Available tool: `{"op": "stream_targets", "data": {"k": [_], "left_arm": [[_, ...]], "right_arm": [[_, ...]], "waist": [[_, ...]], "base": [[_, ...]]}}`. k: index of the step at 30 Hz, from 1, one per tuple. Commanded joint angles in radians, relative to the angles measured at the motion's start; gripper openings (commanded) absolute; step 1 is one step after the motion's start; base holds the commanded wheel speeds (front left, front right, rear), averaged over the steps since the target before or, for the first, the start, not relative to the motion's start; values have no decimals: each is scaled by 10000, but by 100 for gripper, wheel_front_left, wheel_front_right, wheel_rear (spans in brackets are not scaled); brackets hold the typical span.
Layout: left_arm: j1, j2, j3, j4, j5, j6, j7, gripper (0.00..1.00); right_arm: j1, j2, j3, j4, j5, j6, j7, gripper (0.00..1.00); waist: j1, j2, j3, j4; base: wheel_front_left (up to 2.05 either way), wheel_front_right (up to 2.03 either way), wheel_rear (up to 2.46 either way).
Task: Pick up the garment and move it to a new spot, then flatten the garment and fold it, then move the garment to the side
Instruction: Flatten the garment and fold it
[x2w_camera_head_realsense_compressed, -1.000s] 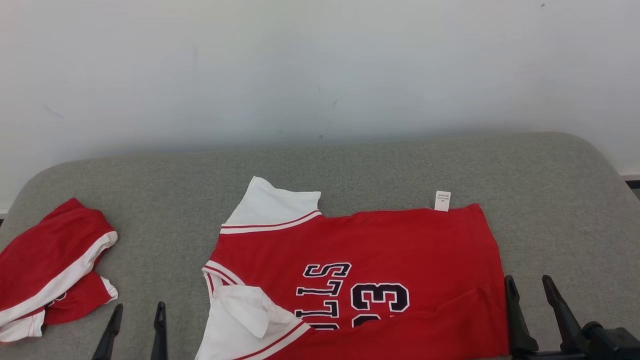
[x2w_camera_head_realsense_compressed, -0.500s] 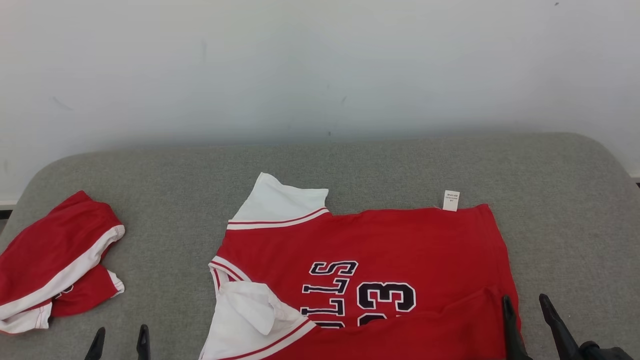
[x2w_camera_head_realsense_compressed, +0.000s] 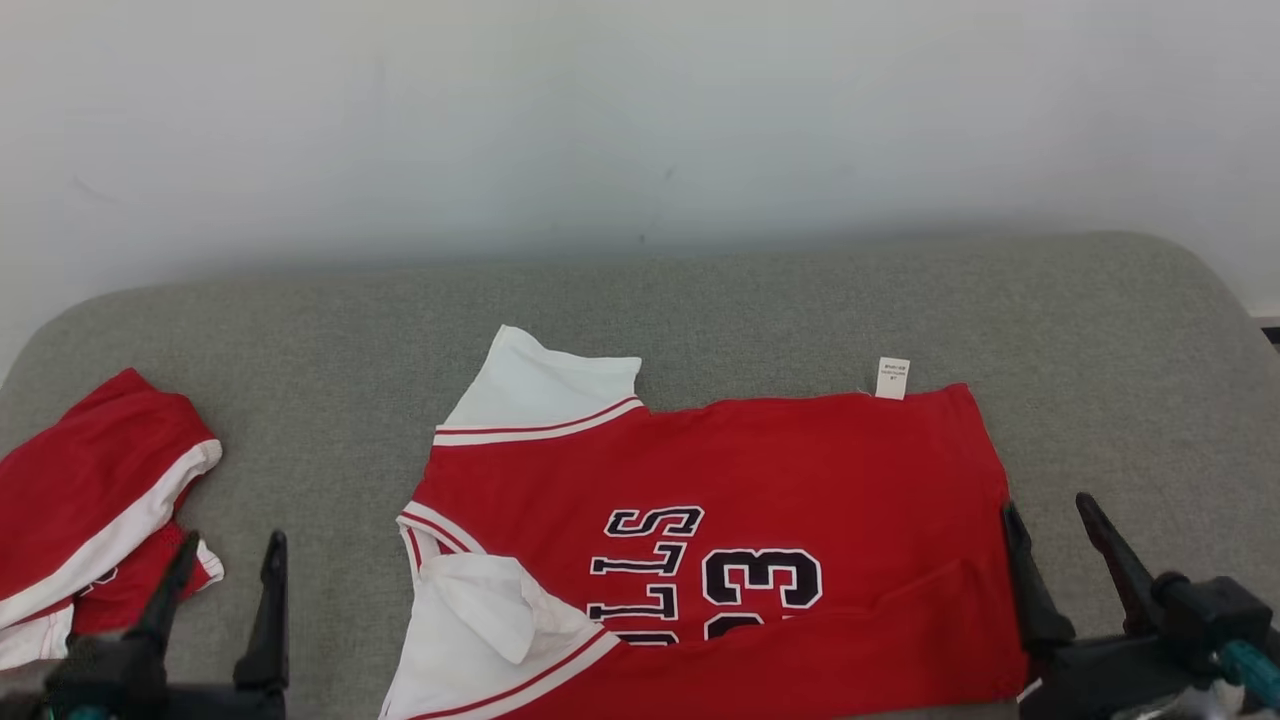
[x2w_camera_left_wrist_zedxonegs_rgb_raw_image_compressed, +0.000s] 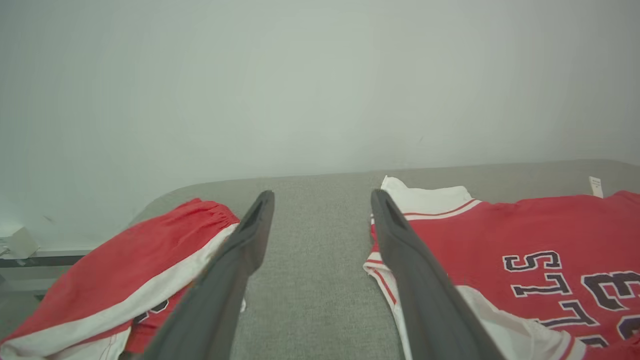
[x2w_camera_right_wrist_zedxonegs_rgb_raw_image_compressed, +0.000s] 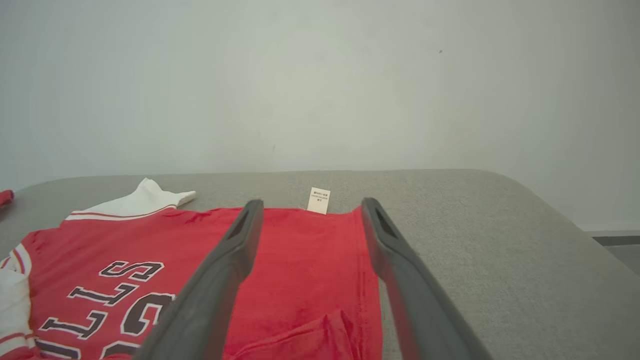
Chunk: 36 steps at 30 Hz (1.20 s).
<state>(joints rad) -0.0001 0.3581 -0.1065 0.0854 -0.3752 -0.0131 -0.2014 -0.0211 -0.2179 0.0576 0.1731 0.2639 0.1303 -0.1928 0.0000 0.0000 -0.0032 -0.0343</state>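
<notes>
The garment (x2w_camera_head_realsense_compressed: 760, 460) is a red jersey with white sleeves and dark lettering, spread mostly flat on the grey padded surface (x2w_camera_head_realsense_compressed: 700, 300), with its near sleeve crumpled and a white tag at its far hem. My right gripper (x2w_camera_head_realsense_compressed: 1048, 510) stands open at the jersey's right hem, holding nothing. In the right wrist view the open right gripper (x2w_camera_right_wrist_zedxonegs_rgb_raw_image_compressed: 312, 202) frames the hem edge of the jersey (x2w_camera_right_wrist_zedxonegs_rgb_raw_image_compressed: 300, 260). My left gripper (x2w_camera_head_realsense_compressed: 232, 545) is open over bare surface, left of the jersey. The left wrist view has the open left gripper (x2w_camera_left_wrist_zedxonegs_rgb_raw_image_compressed: 322, 195) beside the jersey (x2w_camera_left_wrist_zedxonegs_rgb_raw_image_compressed: 525, 230).
A second red garment with a white stripe (x2w_camera_head_realsense_compressed: 90, 480) lies bunched at the surface's left end; the left wrist view has this striped garment (x2w_camera_left_wrist_zedxonegs_rgb_raw_image_compressed: 150, 255) left of my fingers. A white wall (x2w_camera_head_realsense_compressed: 640, 120) rises behind. Bare grey surface lies beyond and right of the jersey.
Both grippers dropped low in the head view, then rose again, more of each now showing. The whole picture has shifted a little. The jersey lies as before.
</notes>
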Motion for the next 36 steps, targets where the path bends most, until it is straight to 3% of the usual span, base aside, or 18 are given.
{"op": "stream_targets", "data": {"k": [1,15,23,29,36], "left_arm": [[-265,51,-2,13,-104,-55,85,100],[-5975,918,-785,1651,-1038,-1104,2734,100],[-8399,1284,-2074,3146,-1556,-1171,3918,100],[-9312,1597,-3441,4043,-2285,-1161,4912,100],[-10150,1829,-4529,4803,-2967,-1164,5333,100]], "right_arm": [[-209,-67,10,45,42,13,65,100],[-5075,-215,309,2574,89,13,2174,100],[-7063,-73,839,4111,158,13,2903,100],[-8006,57,1180,5236,202,13,3351,100],[-8861,317,1466,6199,279,13,3638,100]], "waist": [[0,0,228,-113],[0,0,2684,-880],[0,0,3479,-1270],[0,0,3692,-1532],[0,0,4105,-1741]], "base": [[0,0,0],[0,0,0],[0,0,0],[0,0,0],[0,0,0]]}}
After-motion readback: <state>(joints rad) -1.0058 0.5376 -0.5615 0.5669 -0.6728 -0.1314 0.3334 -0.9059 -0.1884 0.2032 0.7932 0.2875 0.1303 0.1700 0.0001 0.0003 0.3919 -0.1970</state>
